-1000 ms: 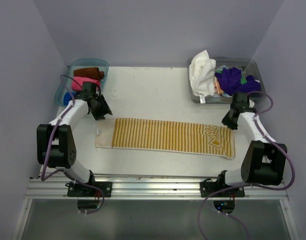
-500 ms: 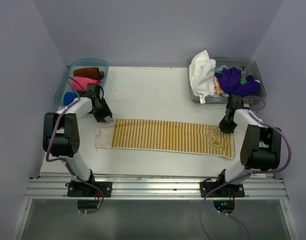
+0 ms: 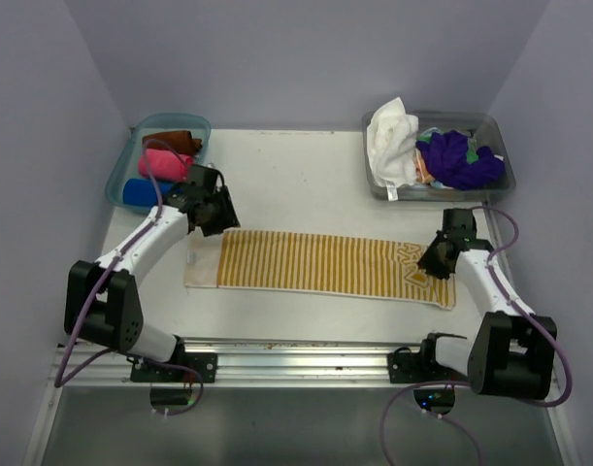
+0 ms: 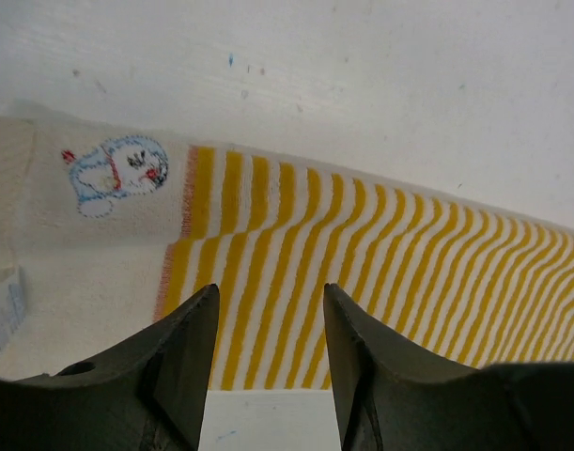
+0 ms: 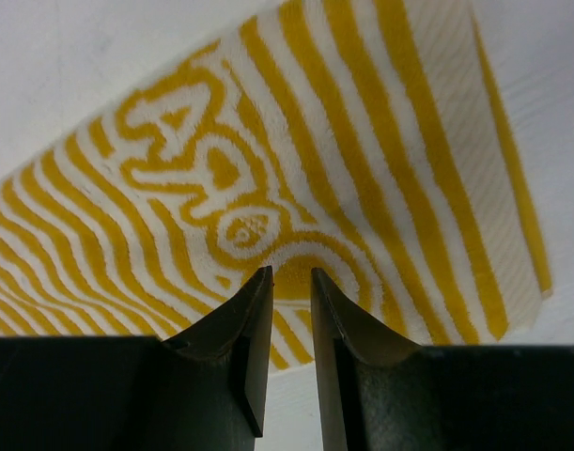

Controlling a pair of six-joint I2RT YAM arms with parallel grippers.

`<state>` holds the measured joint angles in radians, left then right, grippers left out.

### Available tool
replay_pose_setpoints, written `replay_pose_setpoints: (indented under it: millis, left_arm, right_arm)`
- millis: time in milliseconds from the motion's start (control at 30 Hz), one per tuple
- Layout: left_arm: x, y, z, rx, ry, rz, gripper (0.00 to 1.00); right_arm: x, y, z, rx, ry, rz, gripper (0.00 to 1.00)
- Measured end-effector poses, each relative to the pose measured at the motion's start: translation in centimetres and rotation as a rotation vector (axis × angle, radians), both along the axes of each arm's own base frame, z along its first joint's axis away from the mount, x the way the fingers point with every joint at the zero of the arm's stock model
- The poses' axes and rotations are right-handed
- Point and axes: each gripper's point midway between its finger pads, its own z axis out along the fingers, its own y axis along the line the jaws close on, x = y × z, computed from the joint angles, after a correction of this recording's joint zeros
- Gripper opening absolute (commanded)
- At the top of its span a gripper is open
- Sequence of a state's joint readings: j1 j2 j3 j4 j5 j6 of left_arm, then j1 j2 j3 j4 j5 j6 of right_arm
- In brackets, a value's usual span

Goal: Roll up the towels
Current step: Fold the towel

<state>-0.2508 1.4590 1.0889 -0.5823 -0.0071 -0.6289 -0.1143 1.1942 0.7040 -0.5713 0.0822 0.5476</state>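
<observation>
Top external view: a white table (image 3: 296, 165) bears the striped towel (image 3: 315, 262), spread flat lengthwise across its near middle. At far left a blue bin (image 3: 116, 175) holds the rolled brown towel (image 3: 172, 142), pink towel (image 3: 165, 161) and blue towel (image 3: 141, 191). At far right a clear bin (image 3: 500, 146) holds the crumpled white towel (image 3: 391, 141) and purple towel (image 3: 456, 160). The left gripper (image 3: 214, 212) hangs over the striped towel's left end, jaws apart, grasping nothing. The right gripper (image 3: 437, 260) hangs over its right end, jaws narrowly parted, likewise empty. Left wrist view: a penguin motif (image 4: 117, 174) marks the towel's pale border.

No legible text on towel (image 3: 320, 264)
</observation>
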Motion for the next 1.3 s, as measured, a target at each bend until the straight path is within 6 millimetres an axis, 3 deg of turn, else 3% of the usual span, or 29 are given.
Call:
replay_pose_setpoints:
  millis: [133,233,333,700,933,1000,1100,1200,1300]
  left_arm:
    - [-2.0,-1.2,-4.8,0.020,0.132,-0.041,0.51]
    - [-3.0,-0.8,-8.3,0.046,0.242,-0.030,0.50]
    - [-3.4,-0.1,-10.3,0.058,0.304,-0.008,0.50]
    - [-2.3,3.7,-10.2,-0.053,0.324,0.133,0.49]
    - [-2.2,4.6,-10.2,-0.040,0.323,0.150,0.49]
    - [-2.2,4.8,-10.1,-0.028,0.320,0.147,0.49]
    - [-2.3,5.8,-10.0,0.016,0.314,0.158,0.49]
    - [-2.5,6.9,-9.7,0.056,0.310,0.175,0.50]
    - [-2.4,7.6,-9.4,0.082,0.298,0.182,0.50]
  right_arm:
    - [-1.6,1.5,-2.2,0.037,0.084,0.041,0.27]
    - [-1.9,1.5,-3.6,0.038,0.141,0.043,0.27]
    - [-2.1,1.4,-4.6,0.040,0.189,0.043,0.27]
    - [-1.5,2.8,-4.5,0.079,0.163,0.083,0.31]
    - [-1.4,4.0,-4.4,0.079,0.155,0.131,0.32]
    - [-1.5,4.1,-4.1,0.078,0.149,0.133,0.37]
    - [-2.0,3.3,-2.7,0.040,0.121,0.120,0.45]
    - [-1.4,1.6,-0.4,-0.015,0.076,0.085,0.45]
    - [-0.4,-0.2,0.7,-0.045,0.069,0.045,0.44]
